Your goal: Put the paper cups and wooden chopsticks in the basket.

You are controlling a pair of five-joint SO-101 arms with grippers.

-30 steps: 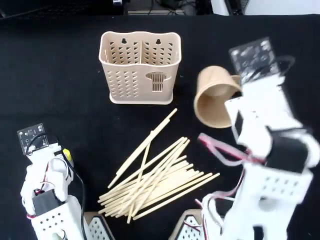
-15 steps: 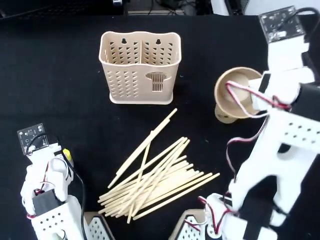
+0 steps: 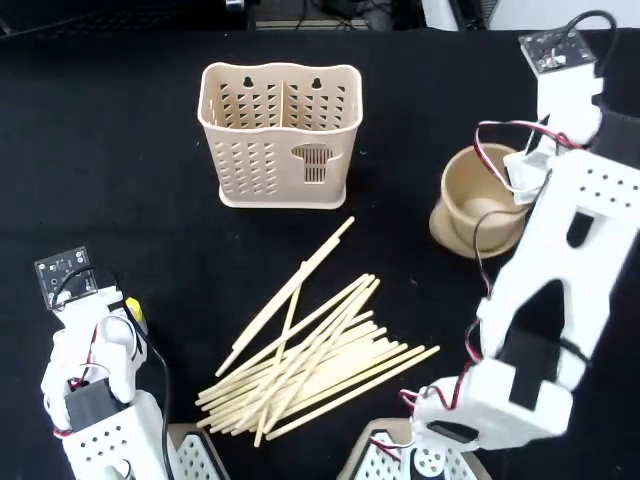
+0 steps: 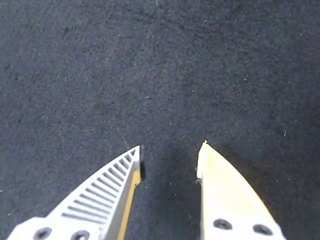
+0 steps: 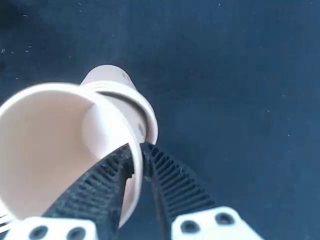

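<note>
The tan slotted basket point(image 3: 280, 135) stands upright at the back middle of the black table. A loose pile of wooden chopsticks point(image 3: 310, 355) lies in front of it. To the basket's right is a stack of nested paper cups point(image 3: 478, 205), mouth up and tilted. My right gripper point(image 3: 522, 172) is shut on the upper cup's rim. In the right wrist view, one finger is inside the cup point(image 5: 65, 145) and the other is outside, where my right gripper point(image 5: 137, 147) pinches the wall. My left gripper point(image 4: 170, 150) is open over bare cloth at the front left.
The left arm point(image 3: 90, 370) stands at the front left corner, away from the chopsticks. The right arm's body point(image 3: 550, 290) rises along the right side. Black cloth lies bare between the basket and the cups, and left of the basket.
The right arm swung to the right and down with the cups in its grip. The stack turned from mouth-forward to mouth-up and shifted right, away from the basket. The left arm kept still.
</note>
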